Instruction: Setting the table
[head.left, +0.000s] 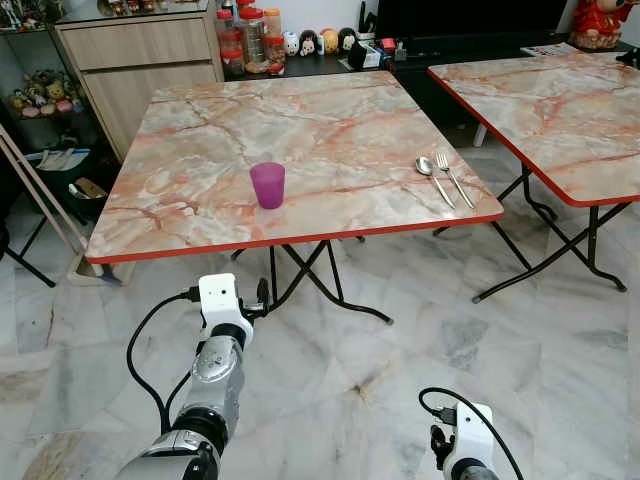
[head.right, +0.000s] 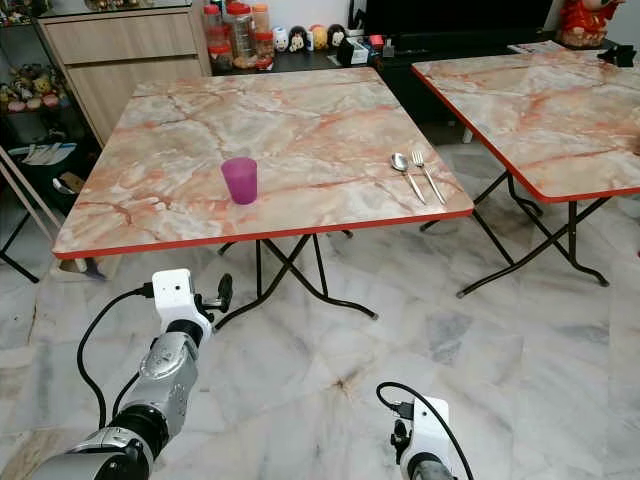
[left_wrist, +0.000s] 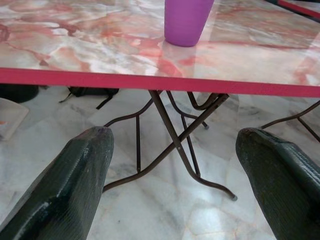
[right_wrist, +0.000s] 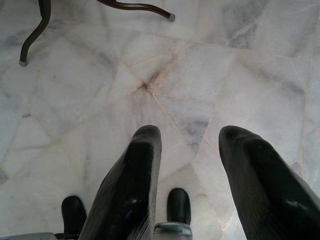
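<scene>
One purple cup (head.left: 267, 185) stands upright near the middle of the table's (head.left: 200, 215) front edge; whether anything is inside, I cannot tell. One spoon (head.left: 433, 178) and one fork (head.left: 453, 179) lie side by side at the front right corner. The left gripper (left_wrist: 172, 175), fingers spread wide and empty, is raised before the front edge. The right gripper (right_wrist: 192, 170), parted and empty, points at the marble floor (right_wrist: 170, 75).

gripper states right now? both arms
Left gripper: open, empty, raised before the table edge, facing the purple cup.
Right gripper: open, empty, hanging low over the floor.
</scene>
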